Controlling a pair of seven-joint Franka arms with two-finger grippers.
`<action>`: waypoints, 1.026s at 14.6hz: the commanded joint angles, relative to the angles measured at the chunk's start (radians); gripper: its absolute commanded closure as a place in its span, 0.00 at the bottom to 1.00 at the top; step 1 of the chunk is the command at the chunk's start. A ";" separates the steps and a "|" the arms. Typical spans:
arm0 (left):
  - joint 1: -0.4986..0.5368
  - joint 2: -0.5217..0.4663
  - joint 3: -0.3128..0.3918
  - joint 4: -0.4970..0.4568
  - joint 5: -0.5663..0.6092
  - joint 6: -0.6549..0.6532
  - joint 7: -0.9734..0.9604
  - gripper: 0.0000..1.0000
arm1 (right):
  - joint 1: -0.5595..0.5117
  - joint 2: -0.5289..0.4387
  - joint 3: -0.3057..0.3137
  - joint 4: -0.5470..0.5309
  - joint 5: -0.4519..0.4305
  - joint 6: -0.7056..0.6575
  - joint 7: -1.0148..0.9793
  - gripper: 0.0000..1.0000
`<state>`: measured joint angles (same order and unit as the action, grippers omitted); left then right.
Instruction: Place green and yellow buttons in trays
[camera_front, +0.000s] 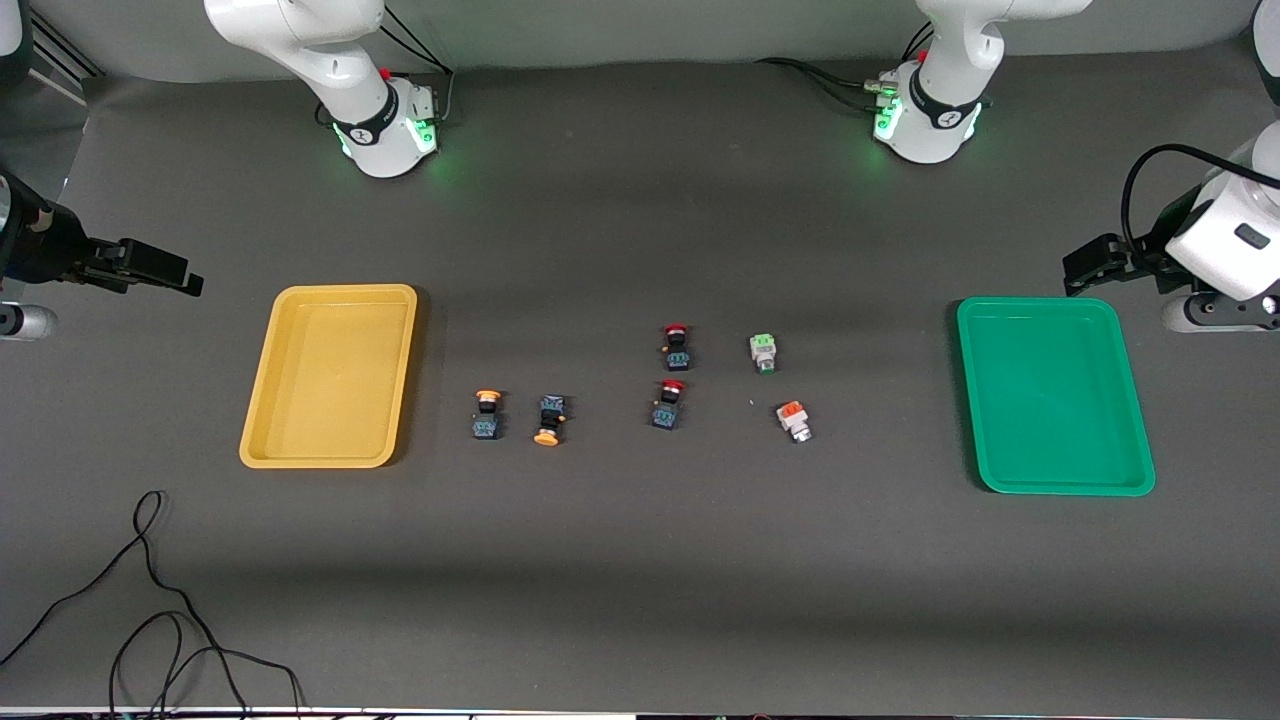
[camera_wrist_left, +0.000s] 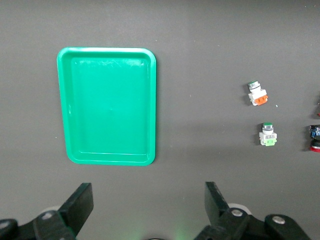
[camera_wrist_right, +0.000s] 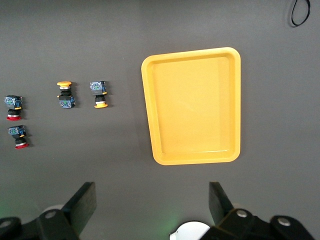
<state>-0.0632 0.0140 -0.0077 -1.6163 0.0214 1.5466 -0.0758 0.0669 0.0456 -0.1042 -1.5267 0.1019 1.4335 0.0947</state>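
— While nothing is yet held, how is the stock listed?

— Two yellow-capped buttons (camera_front: 517, 417) are laid beside the yellow tray (camera_front: 330, 375); two silver buttons (camera_front: 780, 388) are laid toward the green tray (camera_front: 1053, 395), apparently pre-sorted by colour. Two red-capped switches (camera_front: 673, 375) are left between.

— And the claws?

— Left gripper (camera_wrist_left: 149, 207) is held spread over the table beside the green tray; right gripper (camera_wrist_right: 152, 205), spread likewise, beside the yellow tray. Both trays are recorded empty.

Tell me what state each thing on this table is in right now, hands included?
Yellow tray: empty.
Green tray: empty.
Two yellow-capped buttons: lying on the table beside the yellow tray.
Two red-capped buttons: lying mid-table.
Green-backed button: lying on the table.
Orange-backed button: lying on the table.
Left hand: open, empty.
Right hand: open, empty.
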 joint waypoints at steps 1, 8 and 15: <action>0.006 -0.025 -0.006 -0.022 -0.003 0.001 0.008 0.01 | 0.011 0.013 -0.009 0.028 0.005 -0.019 0.007 0.00; -0.004 -0.026 -0.009 -0.022 -0.001 0.000 -0.001 0.01 | 0.011 0.014 -0.006 0.030 0.005 -0.019 0.005 0.00; -0.165 -0.020 -0.017 -0.074 -0.093 0.061 -0.246 0.01 | -0.001 0.008 -0.035 0.020 -0.008 -0.037 -0.073 0.00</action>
<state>-0.1427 0.0144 -0.0322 -1.6366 -0.0489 1.5561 -0.1899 0.0658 0.0459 -0.1234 -1.5268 0.0994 1.4297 0.0542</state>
